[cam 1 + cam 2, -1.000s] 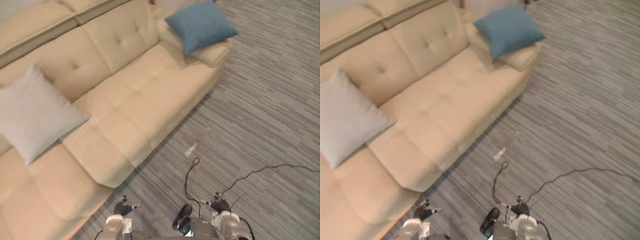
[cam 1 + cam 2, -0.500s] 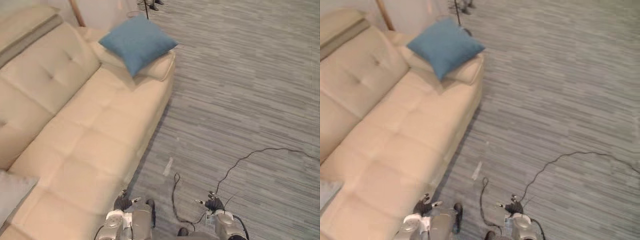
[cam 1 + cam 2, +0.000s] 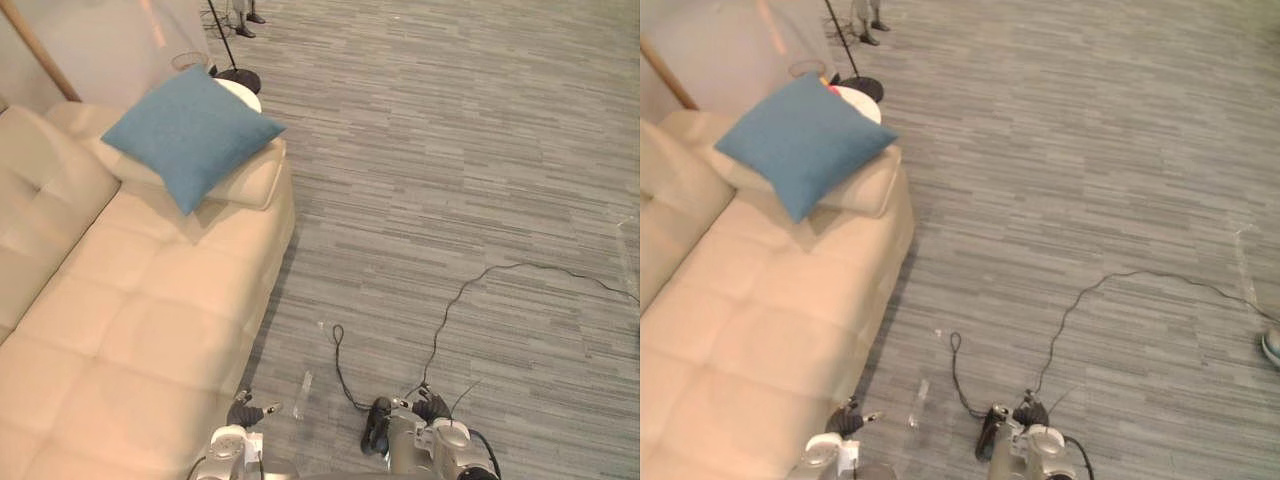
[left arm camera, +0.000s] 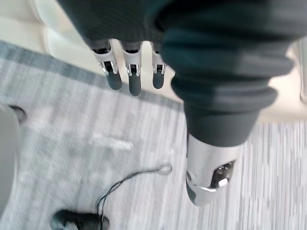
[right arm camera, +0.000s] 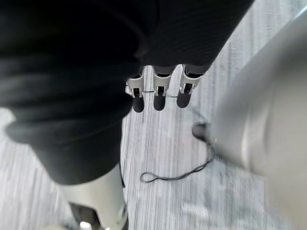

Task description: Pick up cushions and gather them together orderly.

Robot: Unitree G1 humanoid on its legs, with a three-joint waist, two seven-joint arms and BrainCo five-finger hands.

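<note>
Blue cushion [image 3: 190, 130] sits tilted on the padded armrest [image 3: 248, 182] at the end of the cream sofa [image 3: 140, 330], one corner hanging down over the seat. From my left hand [image 3: 243, 413] it lies far ahead and off to the left, well apart; further again from my right hand [image 3: 432, 408].

Left hand: low, just beside the sofa's front edge, which runs along its left side. Fingers [image 4: 135, 82] hang straight, thumb apart, nothing in them.

Right hand: low over the grey striped carpet [image 3: 480, 160], well apart from the sofa. Fingers [image 5: 160, 93] straight and relaxed, nothing in them.

A small clear scrap [image 3: 303, 381] lies on the carpet just ahead of the left hand, between the two hands. Beyond the cushion, a black round stand base [image 3: 238, 78] with a thin pole.
</note>
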